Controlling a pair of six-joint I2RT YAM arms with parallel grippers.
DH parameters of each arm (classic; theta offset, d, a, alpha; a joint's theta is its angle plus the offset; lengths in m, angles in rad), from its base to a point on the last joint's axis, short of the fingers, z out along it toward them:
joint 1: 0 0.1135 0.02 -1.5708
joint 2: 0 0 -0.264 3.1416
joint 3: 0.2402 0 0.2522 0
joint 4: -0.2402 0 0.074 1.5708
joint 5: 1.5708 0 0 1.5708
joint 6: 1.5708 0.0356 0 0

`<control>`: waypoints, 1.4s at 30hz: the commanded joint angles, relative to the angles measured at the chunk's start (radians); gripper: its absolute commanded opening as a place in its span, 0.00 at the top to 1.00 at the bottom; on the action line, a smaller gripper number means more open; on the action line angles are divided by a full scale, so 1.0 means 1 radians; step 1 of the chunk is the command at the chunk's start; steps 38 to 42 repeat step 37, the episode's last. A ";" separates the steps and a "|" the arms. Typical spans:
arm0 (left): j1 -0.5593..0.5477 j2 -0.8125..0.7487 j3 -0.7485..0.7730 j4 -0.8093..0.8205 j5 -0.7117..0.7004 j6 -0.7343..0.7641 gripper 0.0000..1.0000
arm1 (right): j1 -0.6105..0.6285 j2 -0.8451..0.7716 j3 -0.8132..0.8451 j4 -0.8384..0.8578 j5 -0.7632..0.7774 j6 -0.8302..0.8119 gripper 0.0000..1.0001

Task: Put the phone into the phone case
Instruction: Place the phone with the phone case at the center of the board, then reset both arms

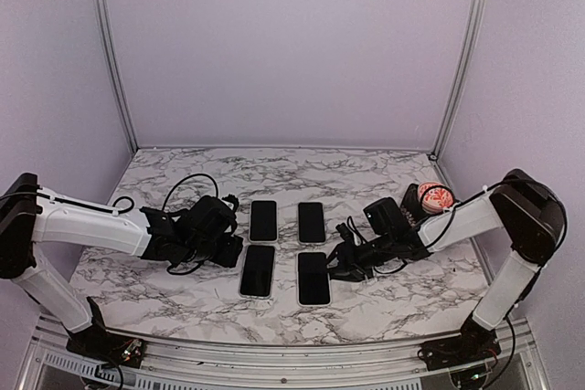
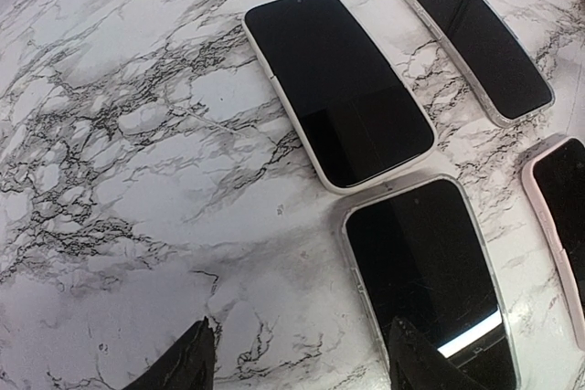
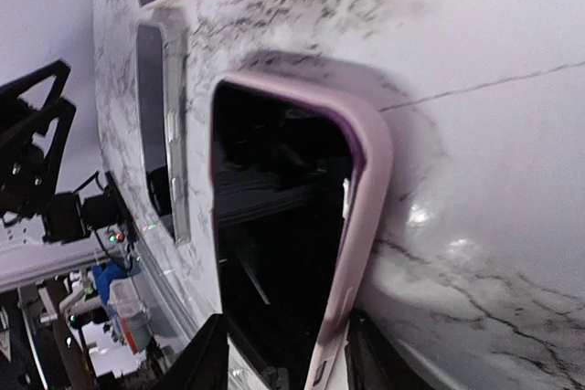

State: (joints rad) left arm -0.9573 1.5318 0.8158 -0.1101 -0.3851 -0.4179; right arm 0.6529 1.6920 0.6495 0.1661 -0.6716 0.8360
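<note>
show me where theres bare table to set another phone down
Bare table along the back wall behind the four phones, and the near strip in front of them. Crowded: the phone block's flanks, with the left gripper and right gripper close in, and a pink object back right.
</note>
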 commanded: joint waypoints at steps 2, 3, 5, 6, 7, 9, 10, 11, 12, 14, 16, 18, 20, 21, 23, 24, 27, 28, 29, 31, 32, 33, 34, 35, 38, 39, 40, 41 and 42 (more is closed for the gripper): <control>0.005 -0.030 0.000 0.004 -0.016 0.016 0.32 | -0.002 -0.062 0.107 -0.296 0.156 -0.130 0.43; 0.008 -0.035 -0.003 0.006 -0.020 0.018 0.31 | -0.002 -0.079 0.133 -0.344 0.188 -0.155 0.34; 0.022 -0.049 -0.007 0.006 -0.025 0.025 0.29 | -0.004 -0.121 0.192 -0.439 0.259 -0.212 0.05; 0.031 -0.055 -0.008 0.005 -0.027 0.028 0.28 | -0.004 -0.143 0.223 -0.476 0.293 -0.241 0.02; 0.045 -0.064 -0.007 0.006 -0.030 0.032 0.27 | -0.006 -0.169 0.250 -0.508 0.326 -0.268 0.01; 0.072 -0.089 -0.005 0.008 -0.056 0.042 0.23 | -0.016 -0.219 0.301 -0.553 0.413 -0.328 0.01; 0.084 -0.100 -0.005 0.012 -0.074 0.047 0.21 | -0.026 -0.248 0.318 -0.566 0.470 -0.350 0.01; 0.095 -0.111 -0.010 0.022 -0.102 0.053 0.18 | -0.041 -0.276 0.323 -0.567 0.537 -0.377 0.01; 0.108 -0.120 -0.017 0.037 -0.133 0.061 0.17 | -0.060 -0.309 0.315 -0.553 0.619 -0.395 0.01; 0.138 -0.147 -0.046 0.077 -0.198 0.075 0.15 | -0.117 -0.378 0.257 -0.484 0.744 -0.429 0.01; 0.180 -0.184 -0.082 0.116 -0.250 0.092 0.09 | -0.203 -0.438 0.175 -0.388 0.754 -0.451 0.01; 0.244 -0.234 -0.127 0.177 -0.275 0.114 0.05 | -0.289 -0.503 0.098 -0.293 0.752 -0.468 0.01; 0.322 -0.288 -0.181 0.245 -0.263 0.128 0.02 | -0.359 -0.587 0.010 -0.187 0.770 -0.479 0.01; 0.352 -0.320 -0.216 0.293 -0.269 0.136 0.01 | -0.382 -0.624 -0.039 -0.114 0.785 -0.492 0.01; 0.402 -0.374 -0.286 0.395 -0.308 0.168 0.01 | -0.405 -0.693 -0.129 0.010 0.839 -0.535 0.01; 0.421 -0.397 -0.320 0.458 -0.330 0.200 0.01 | -0.406 -0.723 -0.171 0.059 0.879 -0.552 0.01; 0.485 -0.440 -0.434 0.694 -0.339 0.297 0.01 | -0.407 -0.795 -0.275 0.182 0.985 -0.580 0.01; 0.502 -0.448 -0.469 0.753 -0.335 0.315 0.01 | -0.407 -0.815 -0.306 0.215 1.005 -0.583 0.01; 0.518 -0.456 -0.511 0.821 -0.325 0.335 0.01 | -0.406 -0.829 -0.344 0.247 1.014 -0.589 0.01; 0.543 -0.480 -0.551 0.890 -0.277 0.379 0.01 | -0.407 -0.844 -0.380 0.300 1.035 -0.583 0.01; 0.551 -0.485 -0.573 0.942 -0.273 0.407 0.01 | -0.407 -0.843 -0.394 0.319 1.051 -0.573 0.01; 0.560 -0.491 -0.592 0.979 -0.275 0.443 0.01 | -0.407 -0.837 -0.400 0.327 1.070 -0.564 0.01; 0.572 -0.499 -0.604 0.997 -0.274 0.456 0.01 | -0.407 -0.827 -0.402 0.327 1.091 -0.554 0.01; 0.591 -0.502 -0.616 1.008 -0.271 0.454 0.01 | -0.407 -0.814 -0.400 0.318 1.118 -0.544 0.01; 0.613 -0.505 -0.636 1.023 -0.253 0.439 0.01 | -0.407 -0.790 -0.384 0.282 1.144 -0.538 0.01; 0.613 -0.505 -0.636 1.023 -0.253 0.439 0.01 | -0.407 -0.790 -0.384 0.282 1.144 -0.538 0.01; 0.613 -0.505 -0.636 1.023 -0.253 0.439 0.01 | -0.407 -0.790 -0.384 0.282 1.144 -0.538 0.01; 0.613 -0.505 -0.636 1.023 -0.253 0.439 0.01 | -0.407 -0.790 -0.384 0.282 1.144 -0.538 0.01; 0.613 -0.505 -0.636 1.023 -0.253 0.439 0.01 | -0.407 -0.790 -0.384 0.282 1.144 -0.538 0.01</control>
